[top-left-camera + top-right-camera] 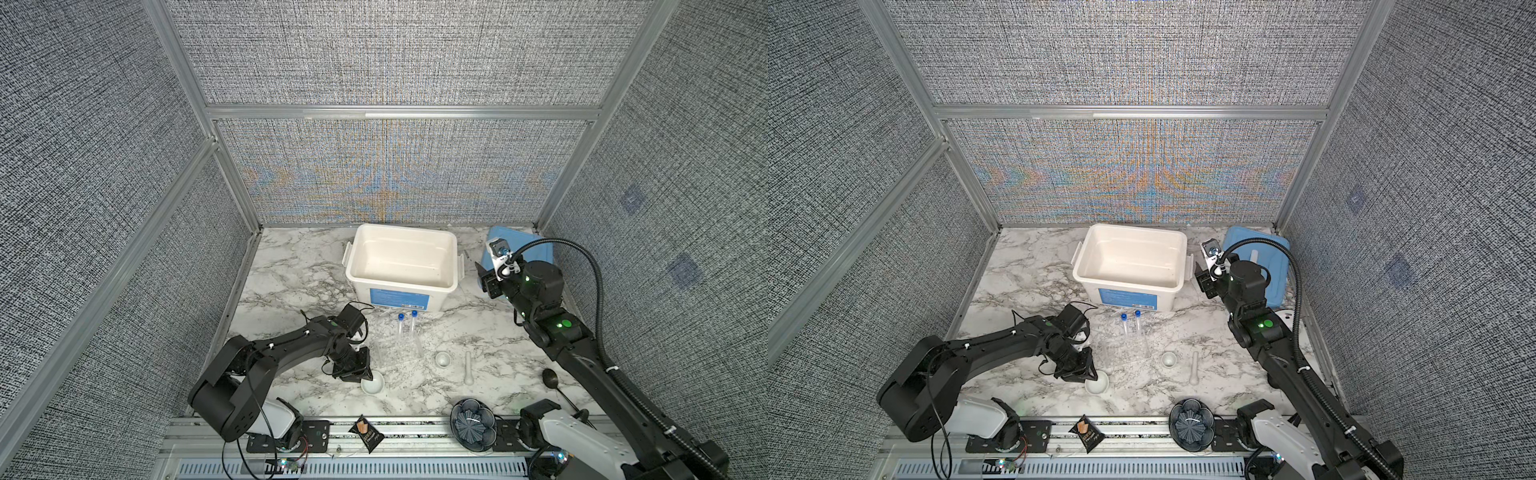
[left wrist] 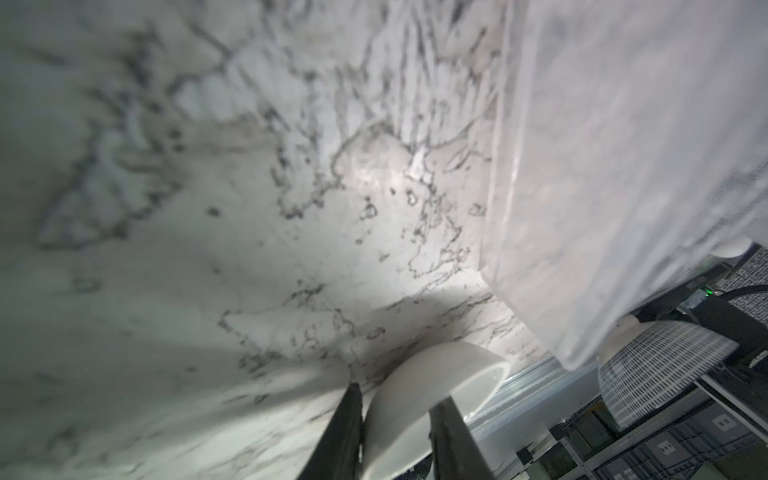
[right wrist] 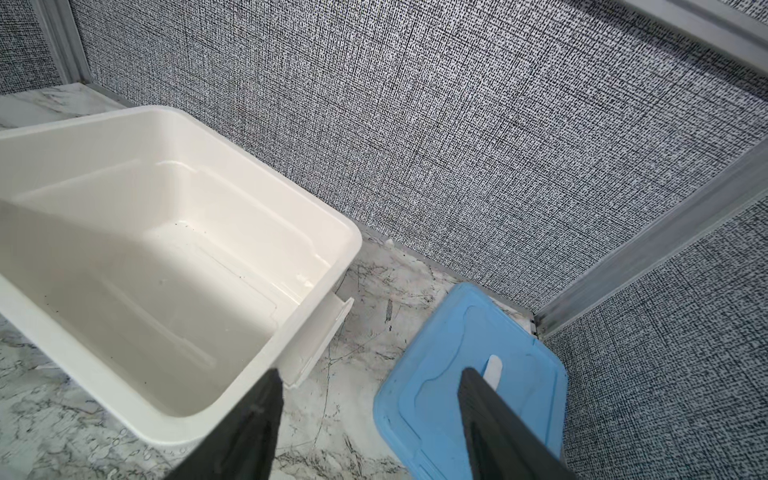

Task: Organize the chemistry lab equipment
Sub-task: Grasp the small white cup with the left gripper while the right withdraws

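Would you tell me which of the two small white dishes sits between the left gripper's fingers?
The front-left dish, beside the clear rack: the left gripper has a finger on either side of it. The other dish stands free next to the pestle.

L arm (image 1: 274, 347) lower left in both top views, elbow bent, wrist pitched down, left gripper (image 2: 397, 392) low, jaws narrow, grip unclear, R arm (image 1: 582, 349) stretched up right side, right gripper (image 3: 370, 370) raised, jaws wide, empty
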{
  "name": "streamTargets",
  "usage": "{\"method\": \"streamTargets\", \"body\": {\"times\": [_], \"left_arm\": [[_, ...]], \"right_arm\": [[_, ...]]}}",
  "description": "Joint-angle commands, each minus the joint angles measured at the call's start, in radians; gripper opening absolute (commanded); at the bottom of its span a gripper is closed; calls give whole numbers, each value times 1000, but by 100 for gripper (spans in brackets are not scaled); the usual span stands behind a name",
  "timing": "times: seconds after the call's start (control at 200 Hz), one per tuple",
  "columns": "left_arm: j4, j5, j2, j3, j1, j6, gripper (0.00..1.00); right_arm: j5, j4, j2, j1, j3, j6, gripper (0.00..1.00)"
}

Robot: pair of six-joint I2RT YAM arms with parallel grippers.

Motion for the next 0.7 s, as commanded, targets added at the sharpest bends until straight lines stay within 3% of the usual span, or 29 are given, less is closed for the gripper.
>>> {"method": "streamTargets", "body": {"times": [0.0,0.335,0.415,0.695], "left_arm": [[-20,-20,2,6,-6,6,27],[-85,-97,-78,-11,-6,-1,10],[-99,-102,-110,-15,-6,-2,2],[-257,-197,-236,91,-7,-26,0]], "right_arm": [[-1,16,-5,1,-5,-11,70],[-2,34,-24,0,-23,-3,70],[4,48,-39,-1,-32,2,70],[11,78,-26,1,-24,28,70]]}}
